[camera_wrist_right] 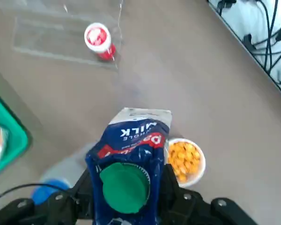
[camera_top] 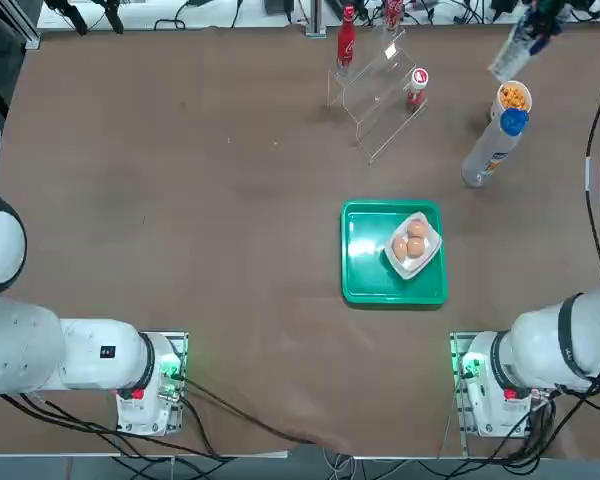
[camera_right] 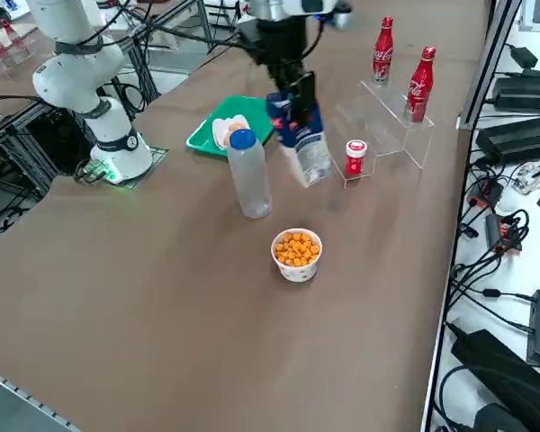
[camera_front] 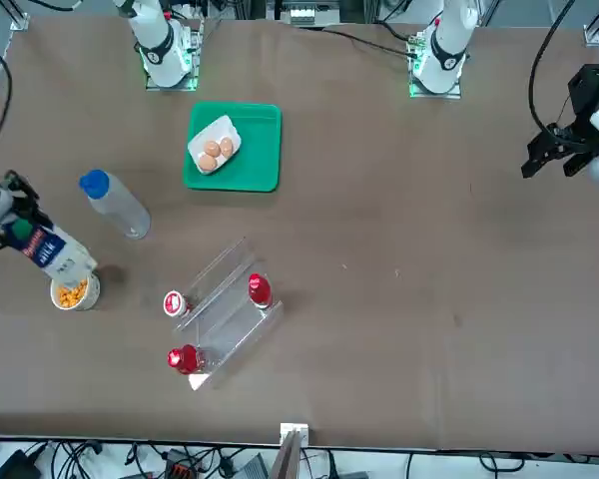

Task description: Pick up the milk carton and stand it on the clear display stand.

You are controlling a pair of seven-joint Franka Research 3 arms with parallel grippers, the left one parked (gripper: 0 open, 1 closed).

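My right gripper is shut on the milk carton, holding it tilted in the air above the table's far right part. In the wrist view the fingers clamp the blue carton just below its green cap. From overhead the carton hangs beside a snack cup, to the right of the clear display stand. The front view shows the carton at the left edge, away from the stand. The stand lies beyond the carton.
Two red cola bottles and a small red can sit on or by the stand. A tall white bottle with a blue cap and a cup of orange snacks stand below the carton. A green tray holds a dish of eggs.
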